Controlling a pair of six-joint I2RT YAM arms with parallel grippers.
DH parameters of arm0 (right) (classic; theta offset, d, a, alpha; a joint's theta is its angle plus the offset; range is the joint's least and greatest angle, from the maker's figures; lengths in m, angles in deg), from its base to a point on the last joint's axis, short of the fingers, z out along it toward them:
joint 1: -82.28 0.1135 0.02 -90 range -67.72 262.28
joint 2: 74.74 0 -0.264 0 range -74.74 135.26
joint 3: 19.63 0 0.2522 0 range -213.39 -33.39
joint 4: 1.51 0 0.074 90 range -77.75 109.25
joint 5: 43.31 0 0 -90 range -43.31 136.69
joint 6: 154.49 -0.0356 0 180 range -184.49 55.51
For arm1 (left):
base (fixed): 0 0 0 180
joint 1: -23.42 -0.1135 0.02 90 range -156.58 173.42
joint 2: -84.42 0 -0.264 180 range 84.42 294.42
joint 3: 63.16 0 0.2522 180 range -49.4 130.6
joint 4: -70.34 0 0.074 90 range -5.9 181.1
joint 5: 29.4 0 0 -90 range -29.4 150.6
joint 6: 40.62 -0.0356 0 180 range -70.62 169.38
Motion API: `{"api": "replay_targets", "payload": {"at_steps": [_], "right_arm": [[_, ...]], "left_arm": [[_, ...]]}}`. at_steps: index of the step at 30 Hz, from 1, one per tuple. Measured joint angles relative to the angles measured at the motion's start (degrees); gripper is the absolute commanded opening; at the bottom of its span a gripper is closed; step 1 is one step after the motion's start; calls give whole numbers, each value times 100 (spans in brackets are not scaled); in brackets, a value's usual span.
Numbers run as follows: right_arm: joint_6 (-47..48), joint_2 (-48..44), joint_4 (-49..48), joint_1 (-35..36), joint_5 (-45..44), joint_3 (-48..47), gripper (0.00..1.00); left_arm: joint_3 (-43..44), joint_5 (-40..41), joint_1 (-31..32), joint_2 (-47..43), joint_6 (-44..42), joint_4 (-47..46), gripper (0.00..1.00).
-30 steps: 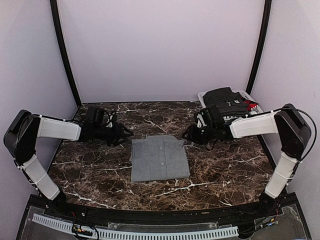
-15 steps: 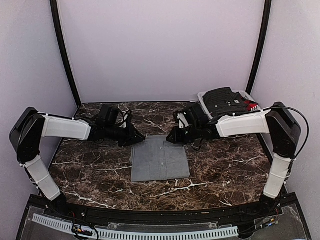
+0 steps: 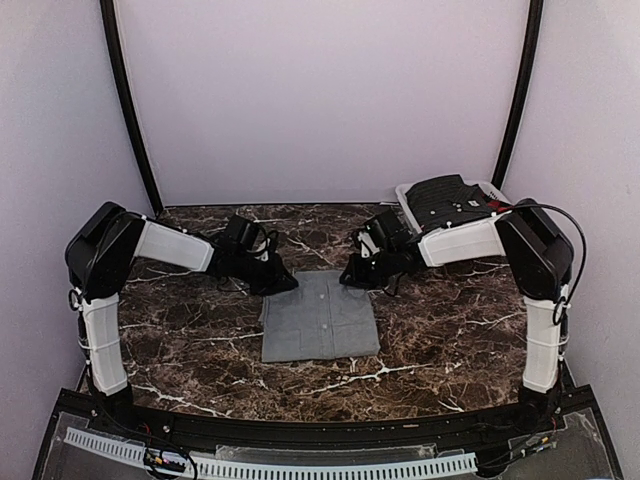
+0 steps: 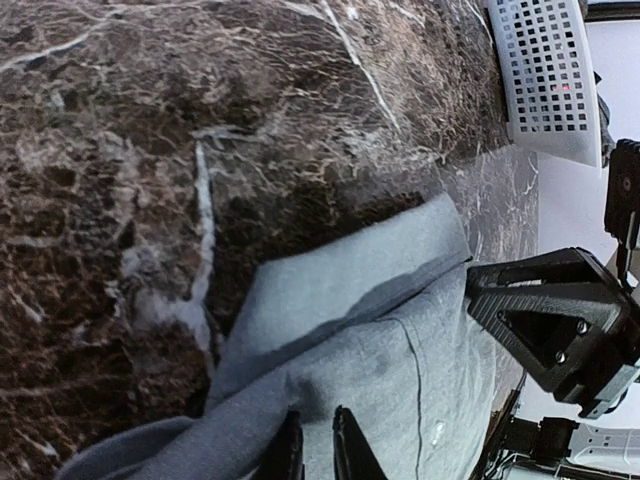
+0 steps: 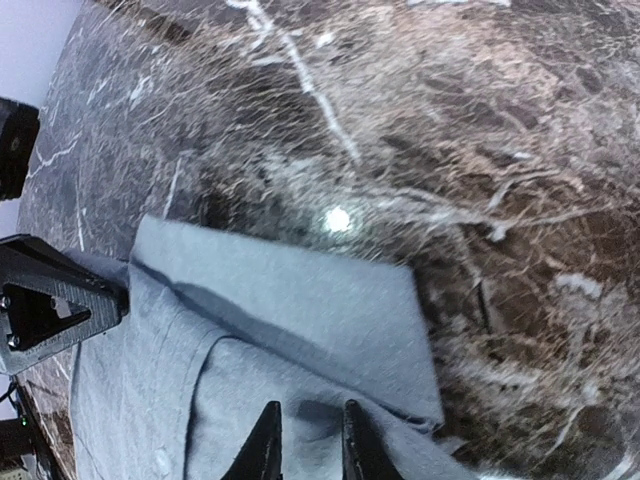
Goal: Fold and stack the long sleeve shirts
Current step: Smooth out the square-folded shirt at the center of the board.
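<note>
1. I am seeing one container: a white perforated basket [image 3: 497,189] sitting at the back right corner of the marble-patterned table [image 3: 200,340].
2. The basket is holding a black garment [image 3: 445,198] piled above its rim. I cannot tell whether it is one piece or several.
3. I am counting one grey shirt [image 3: 320,318], collared and button-front, lying folded into a rectangle in the middle of the table, well apart from the basket.
4. I am counting two arms, both reaching in low to the shirt's far edge, one at each corner.
5. The left gripper [image 3: 283,283] is sitting at the far left corner. In its wrist view the fingers [image 4: 345,450] are pressing nearly together, clenching the grey cloth.
6. The right gripper [image 3: 350,275] is sitting at the far right corner. Its fingers [image 5: 265,445] are standing a little apart, opening at the shirt's edge.
7. The two grippers are facing each other across the collar, near but not touching.
</note>
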Motion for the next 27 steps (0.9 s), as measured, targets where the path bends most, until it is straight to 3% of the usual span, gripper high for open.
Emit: {"api": "replay_targets", "payload": {"at_steps": [11, 18, 27], "right_arm": [[-94, 472, -243, -354, 243, -232, 24], [22, 356, -48, -358, 85, -238, 31], [278, -466, 754, -302, -396, -286, 34]], "left_arm": [[85, -2, -227, 225, -140, 26, 16], [216, 168, -323, 179, -407, 323, 28], [-87, 546, -514, -962, -621, 861, 34]]}}
